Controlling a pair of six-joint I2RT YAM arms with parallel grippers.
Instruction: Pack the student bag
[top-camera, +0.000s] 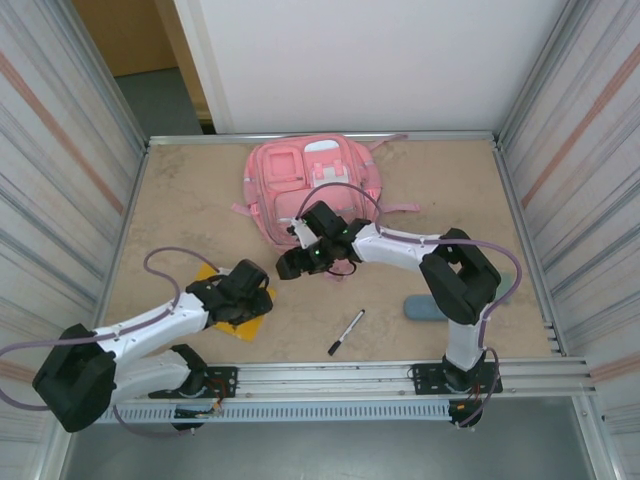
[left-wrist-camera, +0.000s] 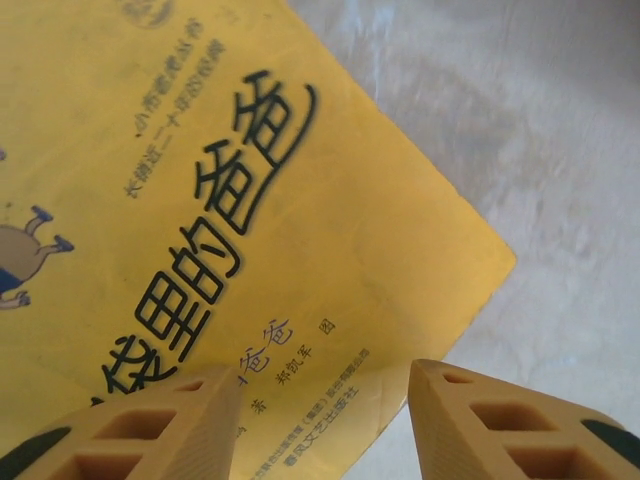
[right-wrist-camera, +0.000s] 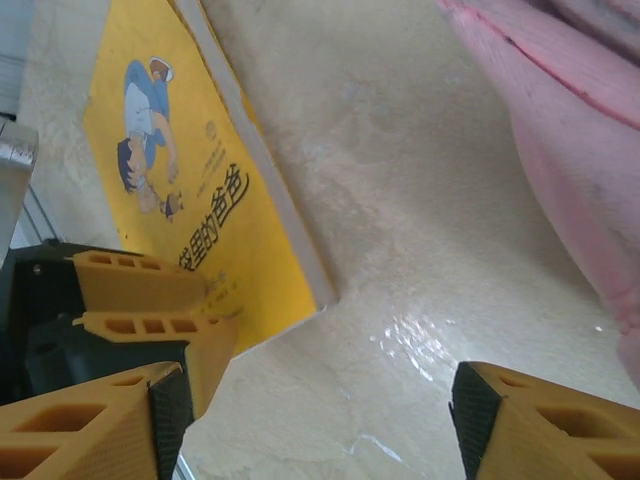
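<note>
The bag (top-camera: 310, 190) lies flat at the far middle of the table (top-camera: 450, 200), the right hand (top-camera: 300, 262) spread and empty just before it, the left hand (left-wrist-camera: 320, 400) spread over a corner of the book (left-wrist-camera: 250, 200) (lying flat), where closing fingers may skid off the thin cover.

Count: student bag (top-camera: 310, 180) 1 | yellow book (left-wrist-camera: 300, 230) 1 | black pen (top-camera: 346, 332) 1 | flat grey-blue item (top-camera: 425, 307) 1, kind unclear | arms 2: left arm (top-camera: 150, 325), right arm (top-camera: 400, 248) | tools 2: left tool (left-wrist-camera: 320, 420), right tool (right-wrist-camera: 320, 420) | desk (top-camera: 180, 200) 1
</note>
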